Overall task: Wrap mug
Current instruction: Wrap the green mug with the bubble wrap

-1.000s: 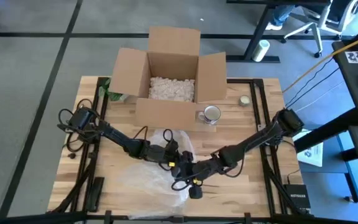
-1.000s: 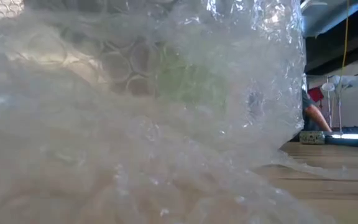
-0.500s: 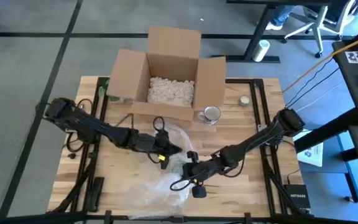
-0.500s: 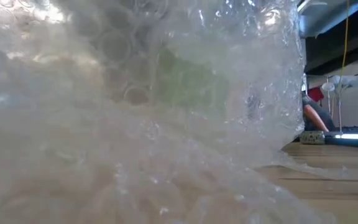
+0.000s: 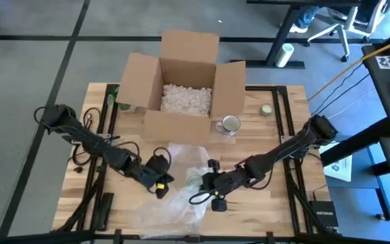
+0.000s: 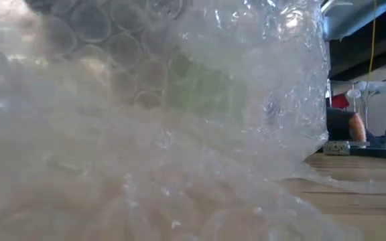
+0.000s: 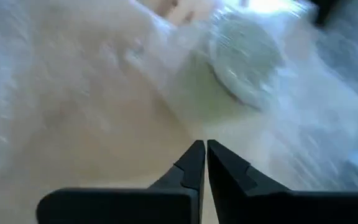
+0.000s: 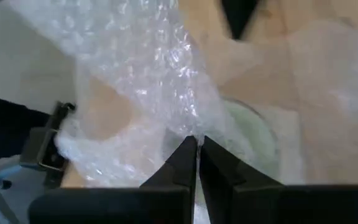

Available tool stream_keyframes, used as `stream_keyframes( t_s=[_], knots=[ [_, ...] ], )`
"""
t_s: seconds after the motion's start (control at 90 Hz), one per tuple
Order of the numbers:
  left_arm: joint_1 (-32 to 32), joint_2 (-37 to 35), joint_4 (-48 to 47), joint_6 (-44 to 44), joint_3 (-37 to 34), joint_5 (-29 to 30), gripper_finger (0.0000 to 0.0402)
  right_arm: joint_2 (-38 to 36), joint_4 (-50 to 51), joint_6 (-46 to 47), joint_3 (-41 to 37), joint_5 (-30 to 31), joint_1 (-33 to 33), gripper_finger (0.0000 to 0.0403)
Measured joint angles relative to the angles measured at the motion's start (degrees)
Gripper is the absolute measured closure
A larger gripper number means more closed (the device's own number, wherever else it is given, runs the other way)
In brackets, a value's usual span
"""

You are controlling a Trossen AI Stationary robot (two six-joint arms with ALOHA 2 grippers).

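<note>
1. At the near part of the wooden counter (image 5: 276, 196), a crumpled sheet of clear bubble wrap (image 5: 181, 179) is spread; in the low view it fills almost the whole picture.
2. Inside the wrap, a pale green mug (image 7: 229, 71) is seen lying on its side, its round end showing in the left wrist view and a green patch of it showing through the plastic in the low view (image 6: 203, 90).
3. The right tool (image 5: 205, 181) is placed at the right side of the wrap, its fingers pressed together on a fold of the plastic, as the right wrist view (image 8: 193, 149) shows.
4. The left tool (image 5: 162, 183) is held just beside the wrap's left edge, its fingers brought together with nothing between them; in the left wrist view (image 7: 202, 149) the tips point toward the mug.
5. Farther back, a second mug of shiny metal (image 5: 230, 125) stands on the counter, just beside the right front corner of an open cardboard box (image 5: 181, 81).
6. White packing peanuts (image 5: 186, 96) are seen inside the box.
7. A small round lid (image 5: 267, 109) lies near the counter's far right edge.
</note>
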State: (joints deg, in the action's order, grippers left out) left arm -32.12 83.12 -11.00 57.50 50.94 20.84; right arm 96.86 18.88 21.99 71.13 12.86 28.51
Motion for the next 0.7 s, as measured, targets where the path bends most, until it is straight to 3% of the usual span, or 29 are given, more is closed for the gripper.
stream_keyframes(
  t_s=[0.189, 0.422, 0.7],
  knots=[
    [-2.69, 3.24, 13.13, -2.91, 0.01, 0.00, 0.0402, -0.59, 6.27, 3.15, -0.06, 2.85, -0.04, 0.0403],
    [-0.50, 9.76, 28.80, -9.66, 0.04, -0.08, 0.0402, -0.57, 4.74, 3.25, -0.07, 2.39, -0.04, 0.0402],
    [4.24, 13.09, 36.32, -11.77, 0.04, -2.29, 0.0402, -0.61, 4.05, 3.28, 0.04, 0.13, -0.04, 0.0402]
  ],
)
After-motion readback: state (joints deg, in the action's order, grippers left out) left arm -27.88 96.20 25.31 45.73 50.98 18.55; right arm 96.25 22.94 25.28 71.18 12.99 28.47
